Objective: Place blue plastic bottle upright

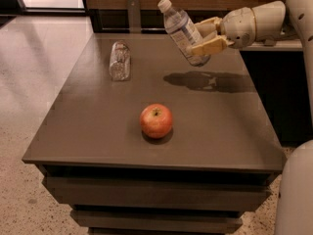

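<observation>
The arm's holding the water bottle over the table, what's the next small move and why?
Probably roll the wrist until the bottle stands straight. The tool, above the far right of the table, grips its lower half; it hangs tilted, cap up-left, off the surface, so lowering would likely tip it.

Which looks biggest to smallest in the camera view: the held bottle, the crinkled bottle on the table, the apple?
1. The blue plastic bottle, held tilted above the table by the gripper at upper right.
2. The crinkled bottle and the apple look about alike; the bottle lies farther from the camera, so no ranking.
</observation>
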`<state>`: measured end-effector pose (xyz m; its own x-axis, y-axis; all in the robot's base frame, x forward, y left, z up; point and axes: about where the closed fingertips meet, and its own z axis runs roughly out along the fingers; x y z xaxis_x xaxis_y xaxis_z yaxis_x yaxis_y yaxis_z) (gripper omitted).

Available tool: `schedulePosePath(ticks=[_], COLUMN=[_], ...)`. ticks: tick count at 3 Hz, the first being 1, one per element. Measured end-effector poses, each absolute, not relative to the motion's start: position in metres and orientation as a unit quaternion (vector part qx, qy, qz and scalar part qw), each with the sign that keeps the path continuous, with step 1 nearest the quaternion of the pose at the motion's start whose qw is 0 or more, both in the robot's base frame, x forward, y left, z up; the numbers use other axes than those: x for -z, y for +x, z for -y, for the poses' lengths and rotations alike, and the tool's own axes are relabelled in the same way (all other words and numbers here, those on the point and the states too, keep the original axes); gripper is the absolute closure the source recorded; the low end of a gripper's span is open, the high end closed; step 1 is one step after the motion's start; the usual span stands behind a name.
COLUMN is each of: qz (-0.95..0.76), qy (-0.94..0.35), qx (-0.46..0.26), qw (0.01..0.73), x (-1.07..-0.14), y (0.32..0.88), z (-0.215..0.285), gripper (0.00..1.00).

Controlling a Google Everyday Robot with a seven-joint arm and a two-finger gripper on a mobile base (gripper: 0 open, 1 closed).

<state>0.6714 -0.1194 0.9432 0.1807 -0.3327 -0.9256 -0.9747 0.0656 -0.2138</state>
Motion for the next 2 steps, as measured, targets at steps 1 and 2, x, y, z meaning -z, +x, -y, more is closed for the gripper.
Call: schedulePosePath(ticks=[1,2], qz=[-0.531,-0.515], qy=[-0.589,-0.575], qx=[-0.343,-0.361], qw=[0.503,0.523], x=[-0.9379,-0.9326], y=[0.6668,0.6621], z=[0.1237,0.1288], gripper=[1.0,1.0])
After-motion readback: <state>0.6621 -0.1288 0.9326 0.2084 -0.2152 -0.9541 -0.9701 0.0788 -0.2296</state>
